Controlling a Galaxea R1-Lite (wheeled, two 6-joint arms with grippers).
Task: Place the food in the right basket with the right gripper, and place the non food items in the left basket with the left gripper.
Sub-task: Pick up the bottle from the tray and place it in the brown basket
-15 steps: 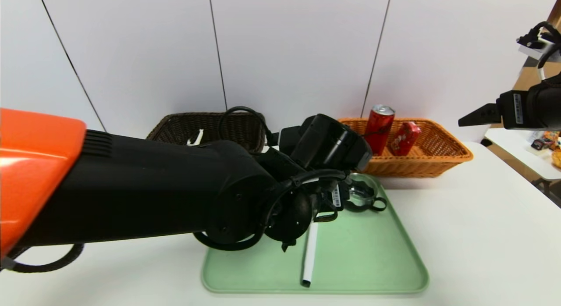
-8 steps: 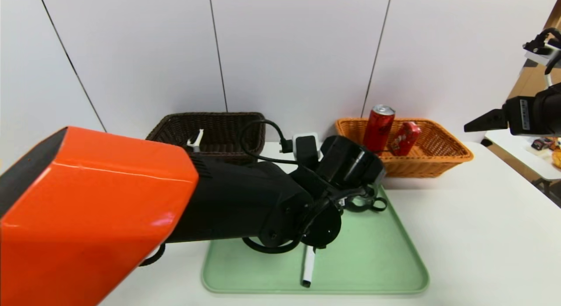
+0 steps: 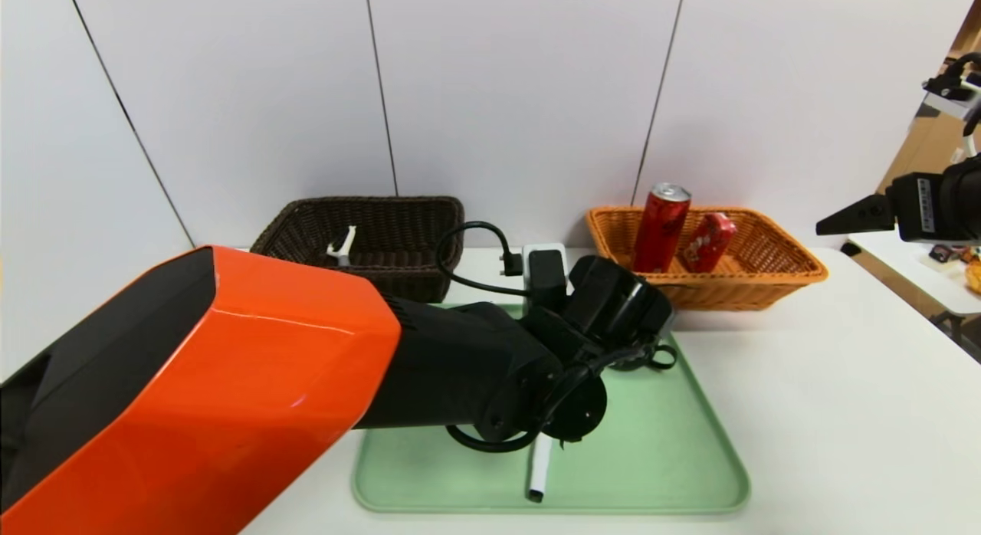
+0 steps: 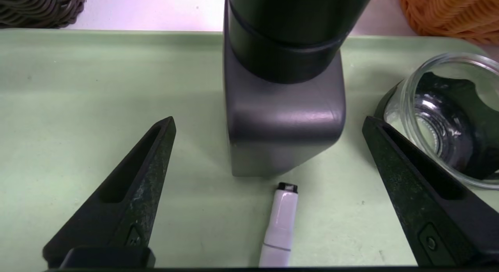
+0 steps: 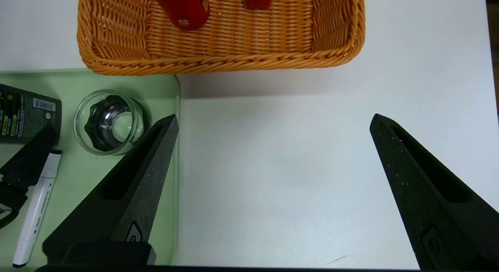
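**Over the tray: L gripper lining up on the bottle**

Over the green tray (image 3: 651,451), the L gripper (image 4: 269,124) is hanging w/ fingers (image 4: 136,178) wide apart, nothing held. The black bottle (image 4: 284,128) is standing upright dead ahead, centred btwn the tips, long axis vertical. Marker (image 4: 278,225) is lying below, its black end just short of the bottle's base. Glass cup (image 4: 444,116) is sitting just beside the other finger. L arm is far nearer. R gripper (image 5: 273,124) is idling over bare tabletop (image 5: 280,166), fingers apart. Can (image 3: 661,224) & carton (image 3: 709,240) are resting in the orange basket (image 3: 766,278); peeler (image 3: 342,244) in the brown basket (image 3: 414,228). Bottle label & marker print: too small to read.
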